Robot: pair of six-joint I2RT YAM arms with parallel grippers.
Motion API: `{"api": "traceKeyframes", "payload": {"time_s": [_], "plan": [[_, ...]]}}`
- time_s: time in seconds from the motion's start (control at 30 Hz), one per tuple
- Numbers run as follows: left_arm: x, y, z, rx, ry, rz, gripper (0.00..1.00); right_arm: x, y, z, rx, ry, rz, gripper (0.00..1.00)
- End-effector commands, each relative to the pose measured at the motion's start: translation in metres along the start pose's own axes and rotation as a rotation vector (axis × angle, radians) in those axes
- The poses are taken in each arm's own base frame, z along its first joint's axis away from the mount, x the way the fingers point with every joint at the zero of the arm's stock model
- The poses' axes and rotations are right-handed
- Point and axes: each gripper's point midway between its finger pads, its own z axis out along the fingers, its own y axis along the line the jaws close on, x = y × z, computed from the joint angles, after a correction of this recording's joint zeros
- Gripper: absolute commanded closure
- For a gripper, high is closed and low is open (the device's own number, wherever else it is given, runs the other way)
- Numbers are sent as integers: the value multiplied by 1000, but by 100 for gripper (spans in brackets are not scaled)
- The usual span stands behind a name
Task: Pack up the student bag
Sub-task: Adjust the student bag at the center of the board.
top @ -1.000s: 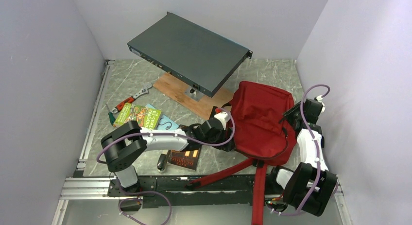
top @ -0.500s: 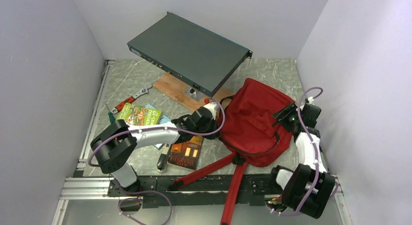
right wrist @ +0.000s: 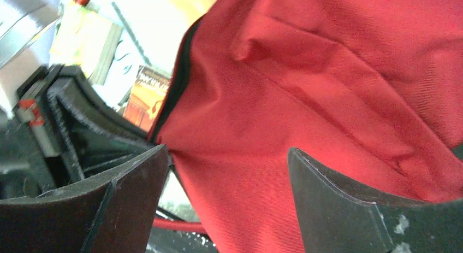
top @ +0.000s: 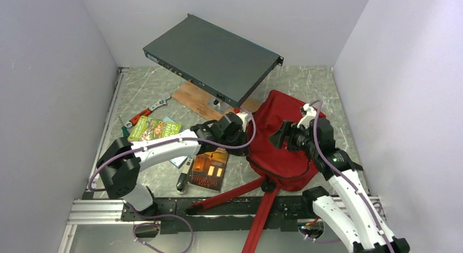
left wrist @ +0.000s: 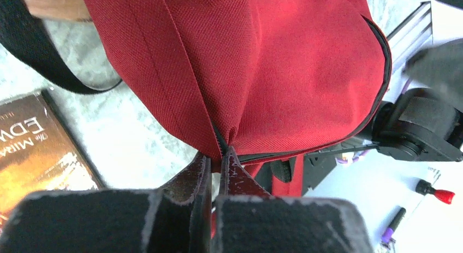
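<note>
While tight on student bag (left wrist: 284,72), left pincer (left wrist: 218,154)

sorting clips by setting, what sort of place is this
Probably a lab robot test cell: white walls box in a marbled table, left arm and right arm are bolted to a rail at its near edge, with props like the student bag and a book.

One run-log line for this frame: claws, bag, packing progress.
left claw: shut on student bag seam | right claw: open, over bag fabric | brown book: outside bag, not yet packed
</note>
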Motion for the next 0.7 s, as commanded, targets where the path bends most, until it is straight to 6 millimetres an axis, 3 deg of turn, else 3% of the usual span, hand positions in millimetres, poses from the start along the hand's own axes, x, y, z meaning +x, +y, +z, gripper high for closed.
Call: {"api": "traceKeyframes", "payload": {"time_s": [0.0,0.2,0.3,0.4,0.5,0.67], "plan": [[-116,-96,-85,253,-365,49,100,-4,32,-26,-60,-25,-57,17],[-148,-138,-108,363,-406,76,100,-2,69,-52,-217,25,-125,14],[-159,-156,-114,414,-427,89,100,-8,63,-58,-175,-7,-147,12],[-158,-165,-114,435,-420,98,100,-10,60,-59,-154,-20,-144,11],[-144,-161,-110,442,-421,79,100,-7,61,-56,-162,-9,-114,10],[-99,-122,-92,384,-370,10,100,1,51,-51,-111,24,-67,10]]}}
